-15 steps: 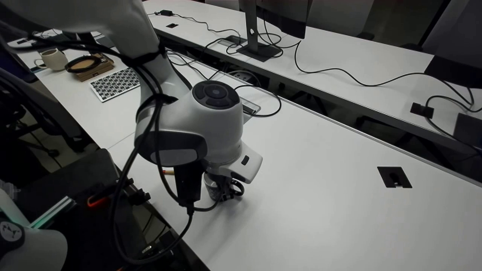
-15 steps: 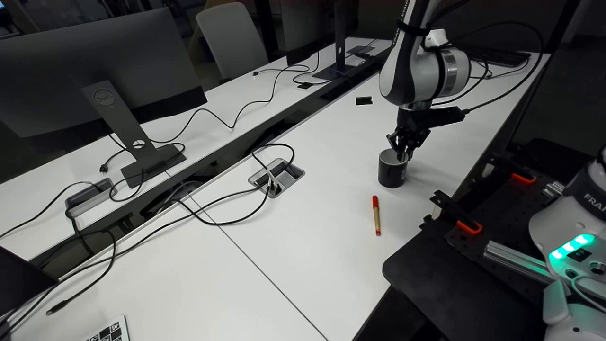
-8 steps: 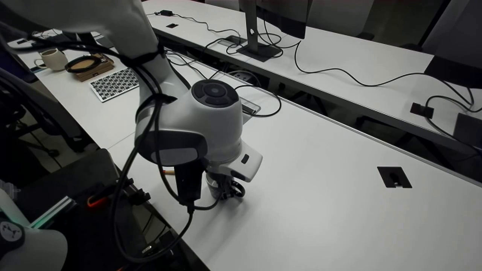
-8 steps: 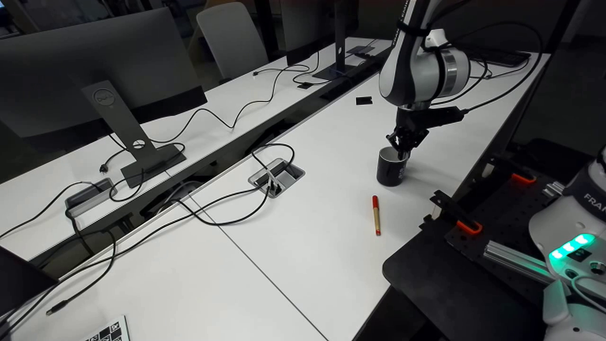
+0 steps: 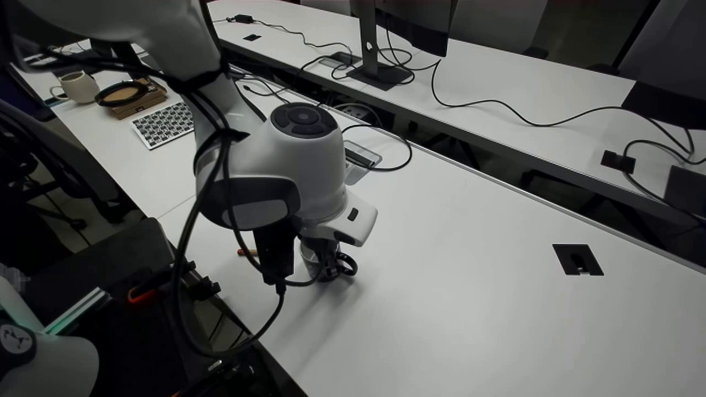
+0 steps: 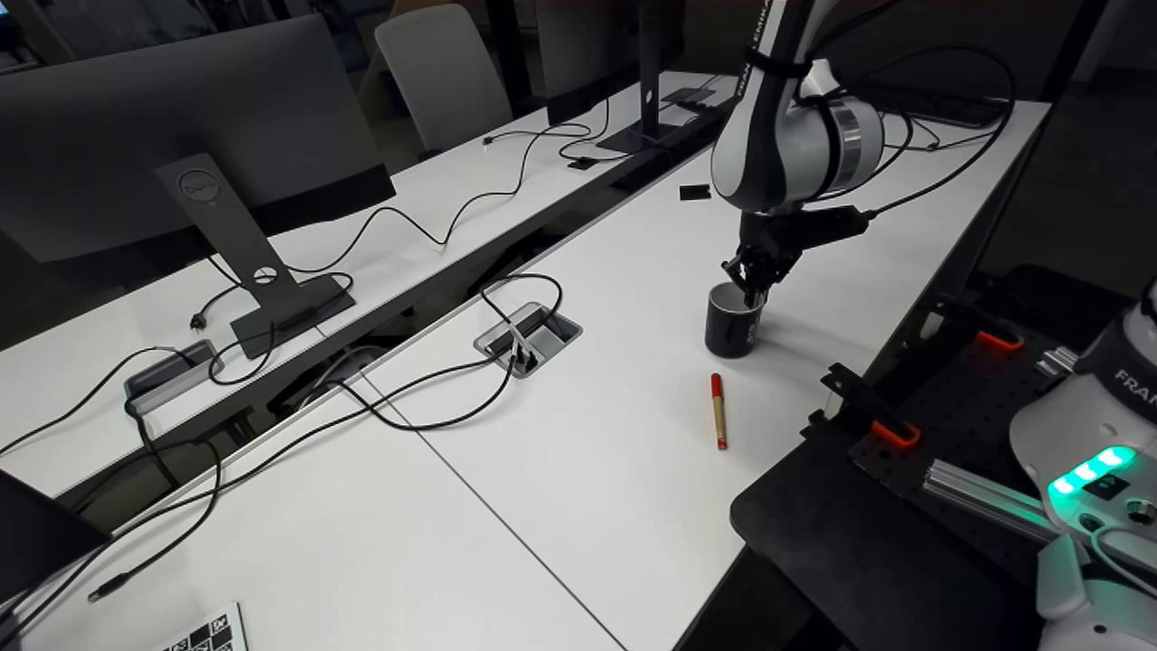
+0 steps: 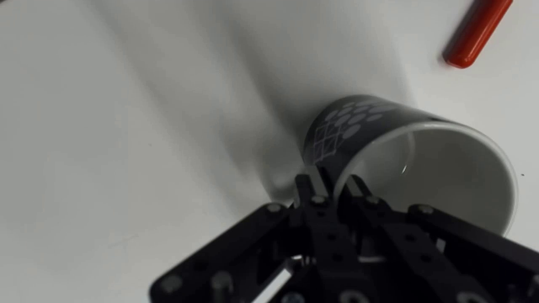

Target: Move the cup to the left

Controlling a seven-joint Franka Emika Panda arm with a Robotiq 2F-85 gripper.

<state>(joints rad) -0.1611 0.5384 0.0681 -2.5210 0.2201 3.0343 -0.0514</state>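
Through the wrist view I have my gripper [image 7: 336,187] pinched on the wall of the cup [image 7: 450,181], one finger inside the rim and one outside. The pale interior opens to the right of the fingers, and the dark, grey-patterned outer wall shows just above them. The red end of the pen [image 7: 478,35] lies farther up and right, apart from them. In an exterior view the cup [image 6: 728,333] is below my fingers, which meet its rim; the pen lies past it on the white table [image 6: 615,452]. In an exterior view the arm [image 5: 276,154] covers much of the fingers; the cup's looped handle [image 5: 353,267] juts out just right of them, and the pen shows well to their left. The base touches the table.
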